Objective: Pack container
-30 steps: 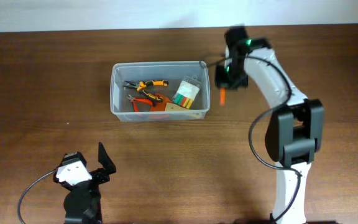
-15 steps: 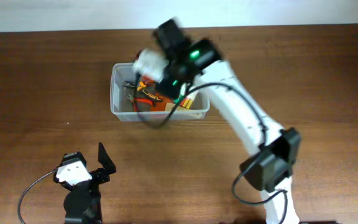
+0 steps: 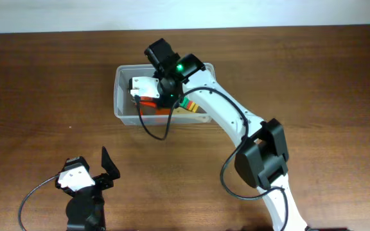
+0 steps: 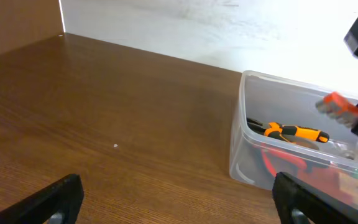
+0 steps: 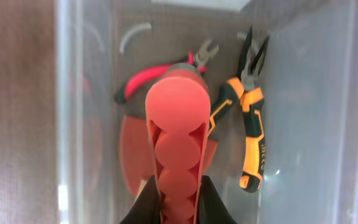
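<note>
A clear plastic container [image 3: 117, 96] stands at the back middle of the table. My right gripper [image 3: 145, 93] hangs over its left half, shut on an orange tube of stacked round pieces [image 5: 175, 124], fingers gripping its lower end [image 5: 176, 196]. Below it in the container lie orange-and-black pliers [image 5: 251, 124], red-handled pliers [image 5: 157, 71] and a flat orange piece [image 5: 129, 155]. From the left wrist view the container [image 4: 244, 146], the pliers [image 4: 294, 132] and the held tube [image 4: 342, 107] show. My left gripper [image 3: 92, 172] is open and empty at the front left, its jaws [image 4: 179, 208] wide apart.
A pack with coloured stripes [image 3: 191, 106] lies in the right half of the container. The right arm [image 3: 236, 122] stretches from the front right across to the container. Bare brown wood [image 4: 104, 124] lies between my left gripper and the container.
My right arm has swung left from beside the container's right end to over its left half, carrying the orange tube, and raised it a little. The left arm has not moved.
</note>
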You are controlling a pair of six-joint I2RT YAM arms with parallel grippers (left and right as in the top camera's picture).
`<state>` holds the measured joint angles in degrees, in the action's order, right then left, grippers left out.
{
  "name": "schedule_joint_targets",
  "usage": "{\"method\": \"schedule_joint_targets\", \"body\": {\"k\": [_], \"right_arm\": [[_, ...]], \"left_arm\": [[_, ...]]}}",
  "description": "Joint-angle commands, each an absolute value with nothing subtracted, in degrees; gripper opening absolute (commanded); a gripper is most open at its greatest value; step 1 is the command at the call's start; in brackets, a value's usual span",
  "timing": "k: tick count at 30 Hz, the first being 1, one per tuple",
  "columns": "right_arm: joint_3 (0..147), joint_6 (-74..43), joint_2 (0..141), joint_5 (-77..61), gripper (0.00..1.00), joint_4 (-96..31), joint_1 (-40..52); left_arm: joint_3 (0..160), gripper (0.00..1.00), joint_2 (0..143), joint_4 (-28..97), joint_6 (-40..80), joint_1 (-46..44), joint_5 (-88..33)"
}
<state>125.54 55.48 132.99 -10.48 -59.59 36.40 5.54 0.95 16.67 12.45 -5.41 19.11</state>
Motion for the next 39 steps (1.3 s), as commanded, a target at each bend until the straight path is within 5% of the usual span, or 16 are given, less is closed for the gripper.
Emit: {"method": "schedule_joint_targets", "body": {"k": [1, 2, 4, 6, 13, 21, 28, 39], "right_arm": [[125.23, 56.07, 135.13, -11.09, 0.13, -59.07, 33.69], [125.23, 54.83, 135.2, -11.64, 0.52, -59.05, 33.23], [125.32, 52.51, 135.11, -11.57, 0.66, -58.65, 33.23], [126.19, 47.57, 134.47, -10.87, 0.99, -58.67, 33.34], [137.32, 26.3, 129.03, -7.44, 0.99, -66.89, 33.58], [150.89, 22.74, 122.61, -4.93, 0.99, -76.16, 33.36], [151.68, 4.54, 120.68, -7.22, 0.99, -77.97, 33.78], [151.74, 4.6, 115.46, -3.51, 0.99, -81.69, 28.45]], "left_arm": [[5.32, 0.99, 0.69, 16.71, 11.94, -5.63, 19.31], [5.32, 0.99, 0.69, 16.71, 11.94, -5.63, 19.33], [5.32, 0.99, 0.69, 16.71, 11.94, -5.63, 19.31], [5.32, 0.99, 0.69, 16.71, 11.94, -5.63, 19.33], [5.32, 0.99, 0.69, 16.71, 11.94, -5.63, 19.33], [5.32, 0.99, 0.69, 16.71, 11.94, -5.63, 19.31], [5.32, 0.99, 0.69, 16.71, 11.94, -5.63, 19.31], [5.32, 0.99, 0.69, 16.71, 11.94, -5.63, 19.31]]}}
